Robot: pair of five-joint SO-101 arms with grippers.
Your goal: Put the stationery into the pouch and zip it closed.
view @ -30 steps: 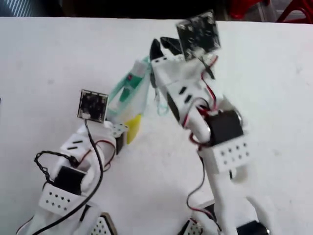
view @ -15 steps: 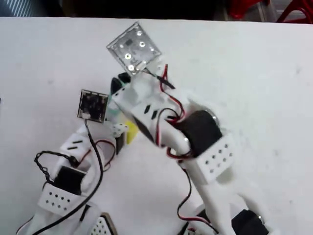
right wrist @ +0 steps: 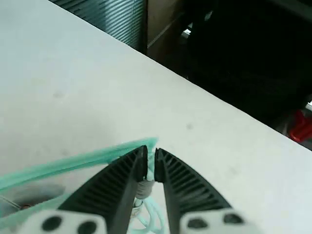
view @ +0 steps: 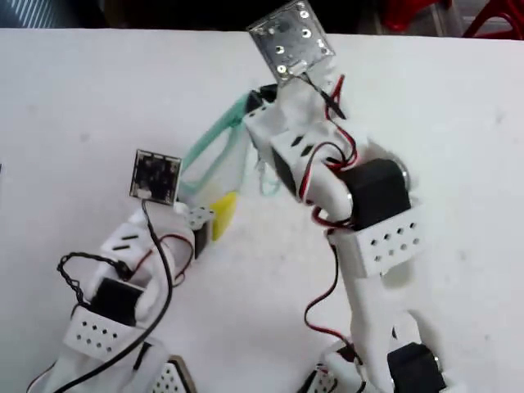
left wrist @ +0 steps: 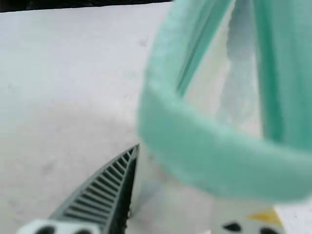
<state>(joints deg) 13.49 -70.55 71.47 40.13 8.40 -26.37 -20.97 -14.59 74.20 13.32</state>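
While the left gripper (view: 206, 218) clamps the near end of the pouch (view: 214, 155), whose mint-green zip band (left wrist: 209, 161) rises just beyond its ribbed finger (left wrist: 105, 195), the right gripper (right wrist: 151, 152) sits at the pouch's far end. Its jaws are almost together, closing on the mint-green end of the pouch's band. The pouch, clear with green edging, lies slantwise on the white table (view: 98, 98) between the two arms; its contents cannot be made out.
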